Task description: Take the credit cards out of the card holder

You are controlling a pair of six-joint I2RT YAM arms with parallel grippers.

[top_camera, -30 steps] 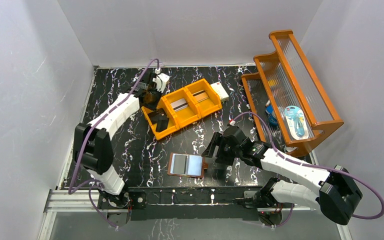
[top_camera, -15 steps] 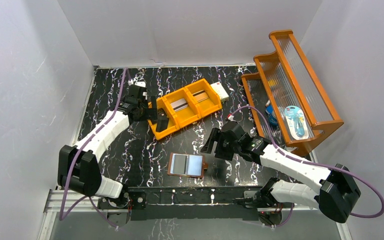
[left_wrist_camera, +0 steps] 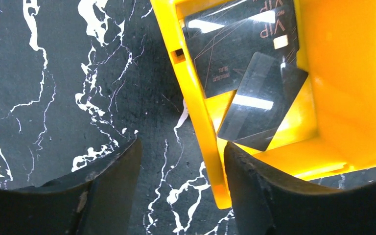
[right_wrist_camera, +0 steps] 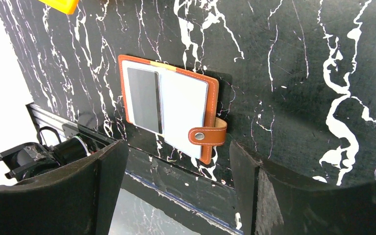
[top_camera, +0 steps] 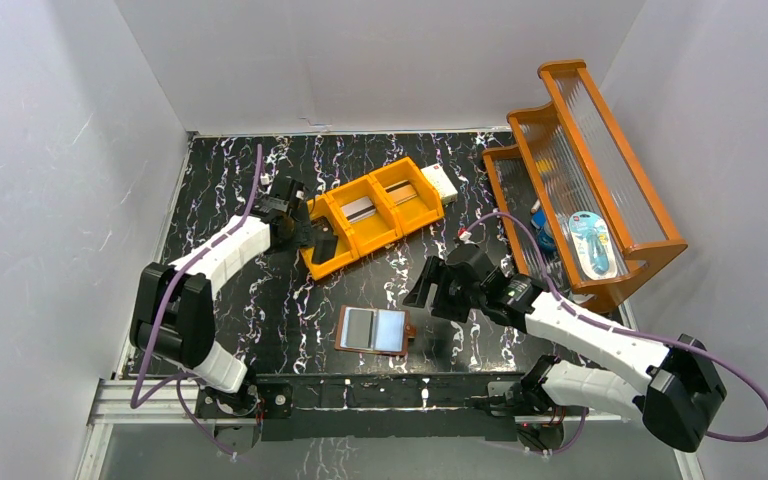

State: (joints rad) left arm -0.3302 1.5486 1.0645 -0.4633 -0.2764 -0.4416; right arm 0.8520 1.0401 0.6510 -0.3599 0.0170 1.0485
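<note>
The card holder (top_camera: 373,330), a brown leather wallet, lies open near the table's front edge, pale inner faces up and snap tab to the right. A dark grey card (right_wrist_camera: 144,98) sits in the left pocket of the card holder (right_wrist_camera: 183,110). Three credit cards lie loose in the end compartment of the orange tray (left_wrist_camera: 193,98): two black ones (left_wrist_camera: 240,44) and a dark grey one (left_wrist_camera: 262,100) overlapping them. My left gripper (left_wrist_camera: 181,147) is open and empty, its jaws astride that tray's end wall. My right gripper (right_wrist_camera: 176,147) hangs open and empty just right of the wallet.
The orange tray (top_camera: 360,250) lies diagonally mid-table, my left gripper (top_camera: 305,230) at its left end, my right gripper (top_camera: 428,298) nearer the front. A cream-white box (top_camera: 440,182) sits behind it. A wooden rack (top_camera: 600,170) fills the right side. White walls enclose the table.
My left gripper has come from behind the tray down to its left end, and its jaws have opened. The right arm has barely shifted. The wallet has not moved.
</note>
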